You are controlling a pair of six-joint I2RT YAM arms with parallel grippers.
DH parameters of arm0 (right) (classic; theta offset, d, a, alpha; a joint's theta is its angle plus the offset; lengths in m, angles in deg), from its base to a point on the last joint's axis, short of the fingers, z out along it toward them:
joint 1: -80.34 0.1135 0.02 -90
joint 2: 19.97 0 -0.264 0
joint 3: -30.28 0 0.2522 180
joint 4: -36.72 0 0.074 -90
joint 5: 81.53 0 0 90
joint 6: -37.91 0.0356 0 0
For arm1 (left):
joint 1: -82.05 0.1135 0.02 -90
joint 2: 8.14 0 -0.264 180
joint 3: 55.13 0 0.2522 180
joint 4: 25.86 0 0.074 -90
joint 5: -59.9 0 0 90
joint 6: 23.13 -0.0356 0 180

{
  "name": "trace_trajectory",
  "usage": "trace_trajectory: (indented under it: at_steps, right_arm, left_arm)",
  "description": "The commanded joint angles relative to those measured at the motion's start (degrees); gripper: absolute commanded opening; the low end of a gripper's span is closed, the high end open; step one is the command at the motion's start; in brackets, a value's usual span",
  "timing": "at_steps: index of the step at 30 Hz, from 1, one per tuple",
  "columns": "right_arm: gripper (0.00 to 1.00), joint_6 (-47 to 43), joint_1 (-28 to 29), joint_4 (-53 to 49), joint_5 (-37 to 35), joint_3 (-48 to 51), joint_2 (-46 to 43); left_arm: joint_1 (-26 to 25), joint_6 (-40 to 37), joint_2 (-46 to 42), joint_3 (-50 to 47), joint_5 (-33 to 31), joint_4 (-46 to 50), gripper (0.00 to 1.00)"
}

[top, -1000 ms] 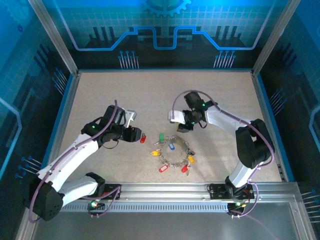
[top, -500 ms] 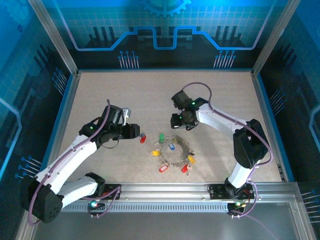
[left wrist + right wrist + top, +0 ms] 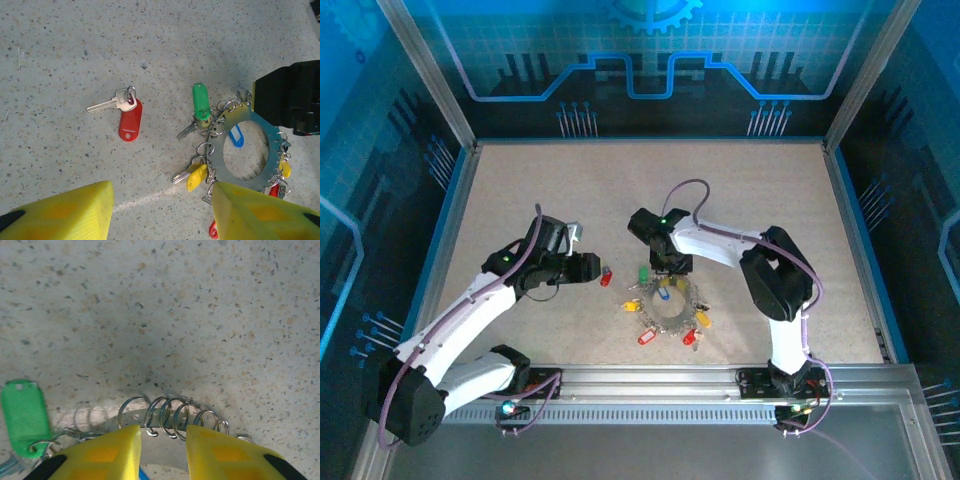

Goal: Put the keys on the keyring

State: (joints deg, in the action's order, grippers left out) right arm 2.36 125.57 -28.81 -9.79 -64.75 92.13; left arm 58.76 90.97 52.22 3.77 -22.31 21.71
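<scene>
Our left tool (image 3: 161, 194) hovers released over the loose red-tagged silver key (image 3: 130, 119), lying on the speckled desk (image 3: 60, 45) at ten o'clock from the dark grey jagged metal keyring (image 3: 216, 151). Our right tool (image 3: 162, 439) straddles its twelve o'clock rim, not yet clenched; we should pin it before threading.

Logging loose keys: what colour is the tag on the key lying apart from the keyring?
Red: the loose key's tag, clearest in the left wrist view.

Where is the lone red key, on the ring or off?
Off: the lone red key lies by itself, apart from the keyring.
</scene>
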Motion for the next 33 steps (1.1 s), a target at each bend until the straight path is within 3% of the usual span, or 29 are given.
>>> trace_trajectory:
  at_steps: [1, 13, 33]
  right_arm:
    - [0.29, 1.01, 0.85, -2.37, -2.30, -2.89, 1.82]
    - [0.27, 0.41, 0.99, -2.62, -1.47, -4.76, 5.94]
    - [0.18, -1.09, 1.02, -4.04, -4.50, -3.45, 5.59]
  left_arm:
    - [0.49, 0.52, -0.09, -0.76, 1.94, -1.53, 0.56]
    - [0.46, 0.06, -0.04, -0.83, 2.30, -1.13, 0.56]
    - [0.48, -0.37, 0.06, -0.94, 2.67, -0.77, 0.56]
